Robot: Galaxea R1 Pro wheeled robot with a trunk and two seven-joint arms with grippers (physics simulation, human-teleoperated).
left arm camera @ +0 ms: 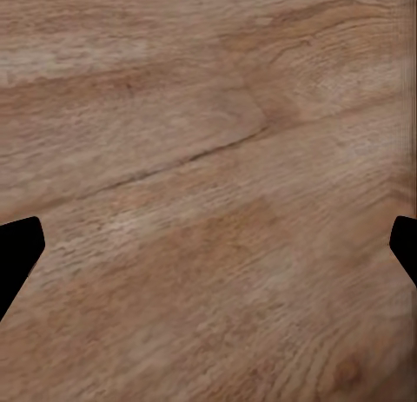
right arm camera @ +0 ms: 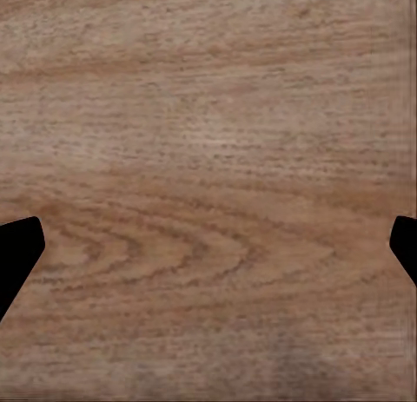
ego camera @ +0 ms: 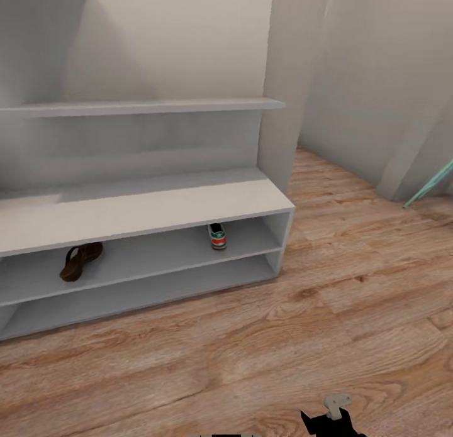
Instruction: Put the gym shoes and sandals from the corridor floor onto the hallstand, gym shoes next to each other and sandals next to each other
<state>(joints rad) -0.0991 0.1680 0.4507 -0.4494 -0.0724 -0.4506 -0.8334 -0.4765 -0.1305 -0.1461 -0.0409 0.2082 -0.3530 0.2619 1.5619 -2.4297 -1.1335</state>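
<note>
While over bare corridor floor point(ego camera: 352, 311), both hands spread open and empty: left hand point(left arm camera: 208, 246), right hand point(right arm camera: 208, 246). Hallstand point(ego camera: 145, 210) upper shelf level: one sandal point(ego camera: 80, 261) left, one gym shoe point(ego camera: 218, 236) right, well apart.

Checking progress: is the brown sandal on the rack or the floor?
On the rack. The sandal lies on the upper open shelf of the hallstand, at its left, far from the gym shoe on the same shelf.

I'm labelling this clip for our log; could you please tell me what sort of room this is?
Most likely a home corridor or entryway: a pale shoe rack against the wall holds a brown sandal and a gym shoe, over wood-plank floor.
</note>
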